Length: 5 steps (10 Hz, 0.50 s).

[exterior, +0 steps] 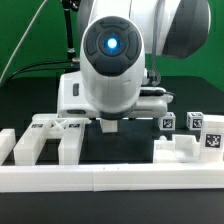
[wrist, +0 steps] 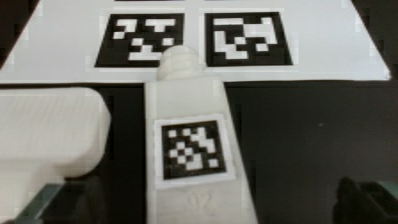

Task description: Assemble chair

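- Hovering low over the dark table [exterior: 125,152], the gripper [exterior: 108,126] points down at a slant mid-scene in the exterior view; the arm [exterior: 112,60] hides most of what lies under it
- Wrist view: the gripper [wrist: 210,205] has its fingers [wrist: 365,200] spread wide, one on each side of a long white leg [wrist: 187,130]; there is a dark gap on both sides, so nothing is clamped
- The leg lies flat on the table with its tag facing up; its far tip reaches the edge of the marker board [wrist: 45,50], cannot tell if they touch
- A rounded white block [wrist: 50,120] lies just beside the leg, with a thin dark gap between them
- Other chair parts sit loose: a slotted panel [exterior: 35,140] on the exterior view's left, a stepped piece [exterior: 180,150] on the exterior view's right, small cubes [exterior: 168,123] with tags near it; all are behind the border wall [exterior: 110,180]
- Progress, my judgement: early; no two parts look joined, no seat or back is standing
- Step in hand looks like a grasp of the leg, lined up but not yet closed
- Left to do: close on the leg, lift it, fit it, then join every other part
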Available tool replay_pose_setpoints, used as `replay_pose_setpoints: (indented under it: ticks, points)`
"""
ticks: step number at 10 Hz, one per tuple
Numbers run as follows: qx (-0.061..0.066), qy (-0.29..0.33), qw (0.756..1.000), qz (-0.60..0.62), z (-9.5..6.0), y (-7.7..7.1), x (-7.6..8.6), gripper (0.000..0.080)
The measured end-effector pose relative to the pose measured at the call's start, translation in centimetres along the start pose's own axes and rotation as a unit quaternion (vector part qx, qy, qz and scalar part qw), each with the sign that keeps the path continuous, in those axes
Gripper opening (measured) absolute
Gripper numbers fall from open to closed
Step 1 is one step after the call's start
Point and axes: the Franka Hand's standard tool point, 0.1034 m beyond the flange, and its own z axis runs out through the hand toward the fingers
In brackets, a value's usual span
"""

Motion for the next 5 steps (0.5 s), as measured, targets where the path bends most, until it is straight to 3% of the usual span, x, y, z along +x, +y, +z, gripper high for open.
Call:
replay_pose_setpoints:
  ticks: [3, 5]
  points:
    - [0.001, -0.001, 1.000, 0.000, 0.08, 0.02, 0.04, 0.0626]
    - [0.001, -0.001, 1.000, 0.000, 0.08, 0.07, 0.04, 0.0280]
